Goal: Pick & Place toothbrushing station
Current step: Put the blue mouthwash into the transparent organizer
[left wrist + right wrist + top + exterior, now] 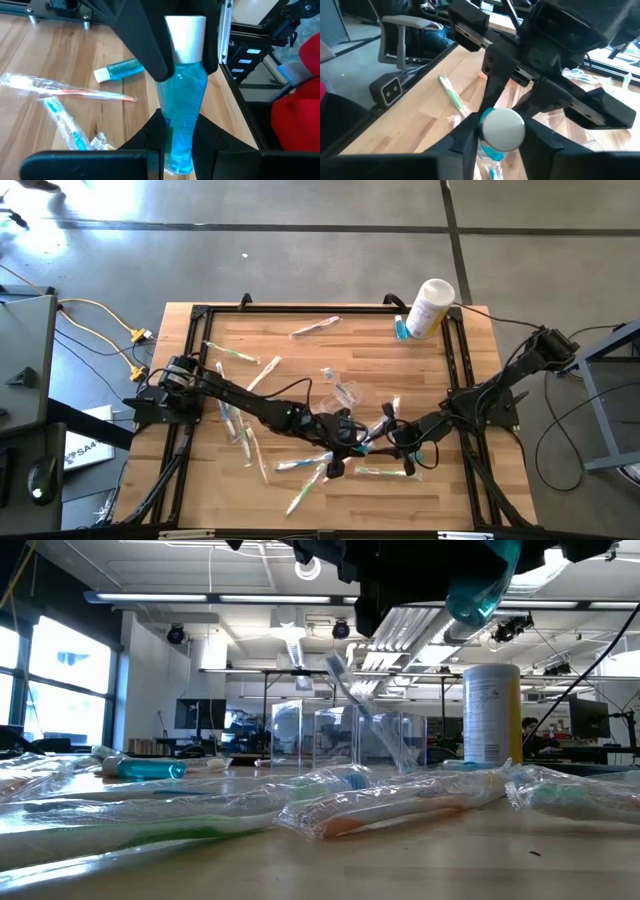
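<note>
A teal tube (182, 95) with a white cap (185, 32) hangs in the air over the table's near middle, between my two grippers. My left gripper (180, 145) is shut on its tail end; my right gripper (502, 140) is shut on its cap end. In the high view the two grippers (345, 442) (392, 442) meet tip to tip. In the low view the tube (480, 590) shows high above the table. Several wrapped toothbrushes (300, 463) lie flat on the wood around them. Another teal tube (120, 70) lies on its side on the table. My left gripper pinches the tube's flat tail end (177, 155) between its two fingers, coming from the table's left and slanting a little down. The tube runs on straight out from the fingers, lifted clear of the table. My right gripper has its two fingers (465, 137) on either side of the tube just behind the cap (502, 129), coming from the table's right and slanting a little down. The cap faces back toward its wrist. The tube is clear of the table.
A white canister (432, 307) stands at the far right with a small teal thing (402, 330) beside it. Wrapped toothbrushes lie scattered over the table (470, 380), at the far middle (315, 327), the left (230, 353) and the near middle (385, 473). A black frame (195, 380) borders the tabletop.
</note>
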Tool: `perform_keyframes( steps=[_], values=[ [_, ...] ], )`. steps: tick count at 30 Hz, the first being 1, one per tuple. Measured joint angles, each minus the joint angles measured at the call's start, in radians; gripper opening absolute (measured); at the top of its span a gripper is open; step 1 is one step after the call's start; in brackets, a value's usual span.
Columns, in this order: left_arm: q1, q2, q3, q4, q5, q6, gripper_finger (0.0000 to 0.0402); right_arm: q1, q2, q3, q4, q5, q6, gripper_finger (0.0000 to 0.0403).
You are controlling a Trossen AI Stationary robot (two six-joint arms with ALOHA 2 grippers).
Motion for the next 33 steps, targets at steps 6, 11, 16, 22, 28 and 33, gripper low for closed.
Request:
perform_keyframes(
  steps=[6, 11, 16, 22, 28, 33],
  values=[
    [-0.001, 0.0, 0.0, -0.003, -0.004, 0.019, 0.0048, 0.0, 0.0, 0.0, -0.008, 0.001, 0.0, 0.0092],
    [-0.001, 0.0, 0.0, -0.003, -0.006, 0.025, 0.0107, 0.001, -0.001, 0.0, -0.014, 0.011, -0.009, 0.0092],
    [-0.001, -0.001, 0.0, -0.004, 0.009, -0.008, 0.0216, 0.002, 0.0, -0.001, -0.067, 0.028, -0.005, 0.0092],
    [-0.001, -0.012, 0.0, -0.043, -0.033, -0.028, 0.0273, 0.001, 0.0, 0.075, -0.245, 0.093, 0.062, 0.0092],
    [-0.011, -0.085, 0.0, -0.28, -0.131, -0.066, 0.0269, -0.001, 0.0, 0.181, -0.394, 0.157, 0.128, 0.0092],
    [-0.052, -0.141, 0.0, -0.521, -0.418, -0.158, 0.0254, -0.046, 0.0, 0.227, -0.416, 0.219, 0.195, 0.0092]
  ],
)
